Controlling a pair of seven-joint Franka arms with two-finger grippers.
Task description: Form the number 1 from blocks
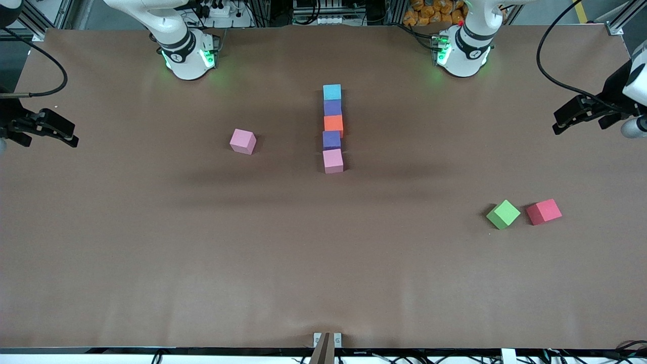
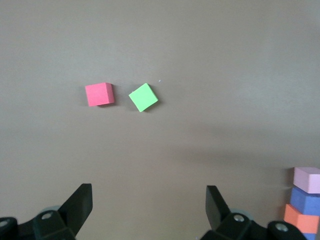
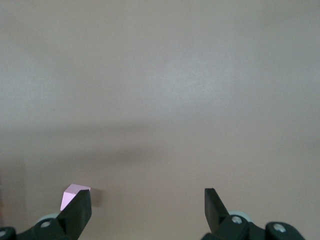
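Left gripper (image 1: 558, 124) and right gripper (image 1: 71, 139) are parked wide, empty, over the table ends. A column of five blocks (image 1: 332, 129) is laid mid-table, seemingly touching. One loose pink block (image 1: 242, 141) is left beside it, probably the flag.

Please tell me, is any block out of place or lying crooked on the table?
Yes. One pink block sits alone, turned askew, toward the right arm's end, apart from the straight line of five. The green cube and red cube also lie rotated, toward the left arm's end.
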